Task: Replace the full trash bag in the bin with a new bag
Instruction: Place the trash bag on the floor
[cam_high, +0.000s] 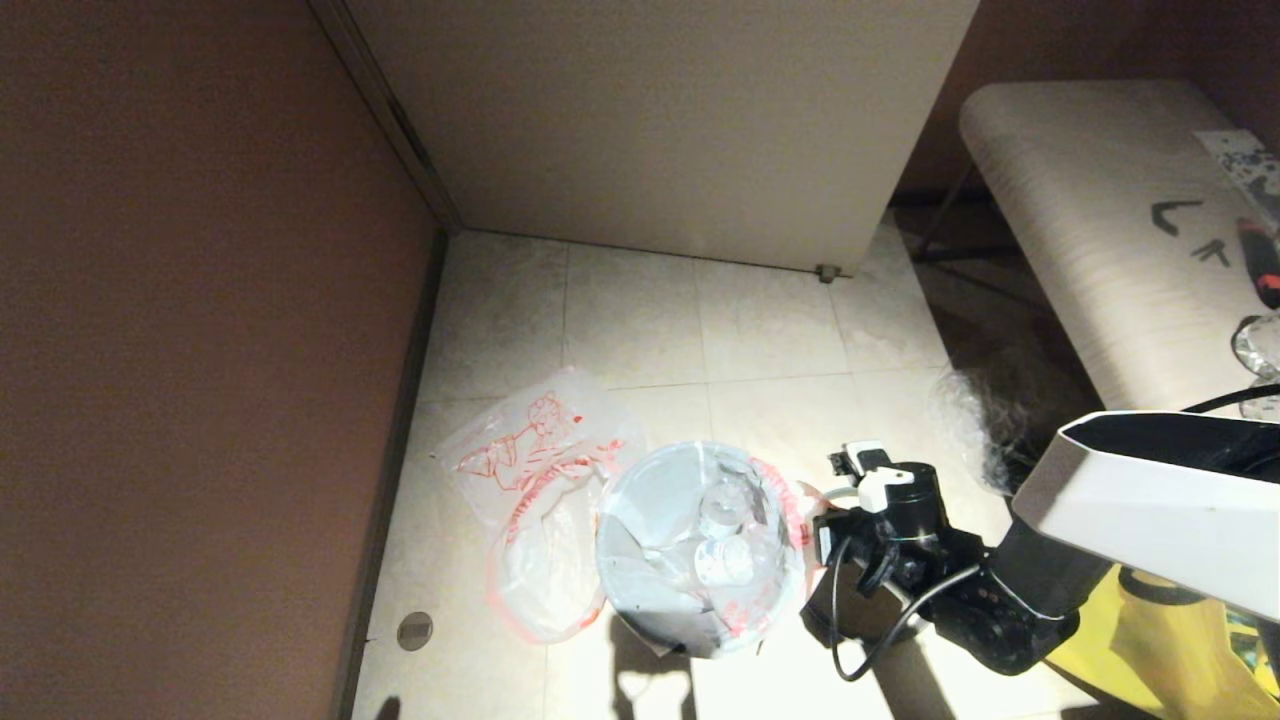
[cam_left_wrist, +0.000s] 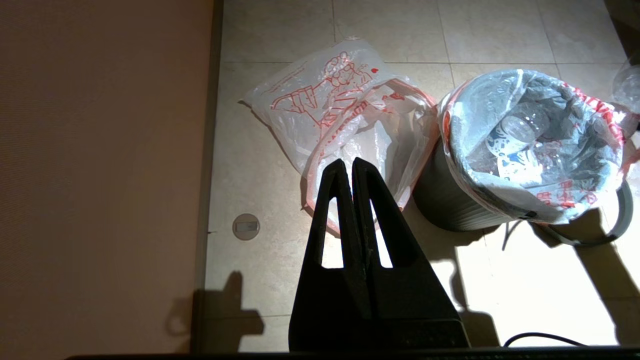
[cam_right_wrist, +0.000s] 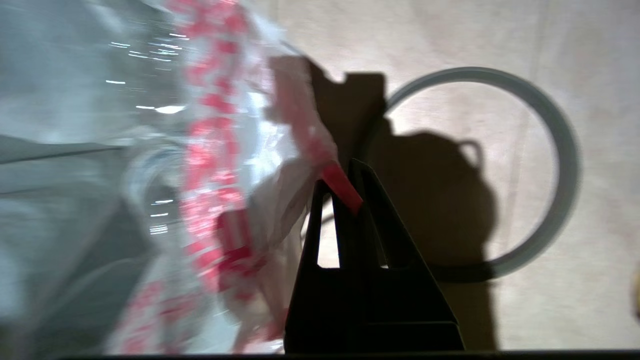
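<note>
Red plastic, a strip from the full trash bag's (cam_right_wrist: 220, 165) edge, sits pinched between our right jaws (cam_right_wrist: 345, 187), which are closed on it at their tips. The rest of that bag spreads away to one side of the jaws, still seated in the bin (cam_left_wrist: 445, 200), its mouth stretched open over the bin's top and facing upward, with clear bottles (cam_left_wrist: 517, 130) lying inside. On the other side of the right jaws, just past their tips, the grey ring (cam_right_wrist: 565, 150) lies flat on the floor (cam_high: 760, 330), apart from the bin.

Our left jaws (cam_left_wrist: 352, 167) are pressed together with nothing between them, hanging above the floor. Directly beyond their tips lies the new bag (cam_left_wrist: 330, 105), limp and flat on the tiles, its long axis running away from the jaws and slanting toward the wall (cam_left_wrist: 100, 150), its red handles nearest the jaws and its closed bottom farthest. The bin stands just beside this bag, touching its edge, off to one side of the left jaws.

In the head view, the bench (cam_high: 1090, 240) stands well apart from the bin.
</note>
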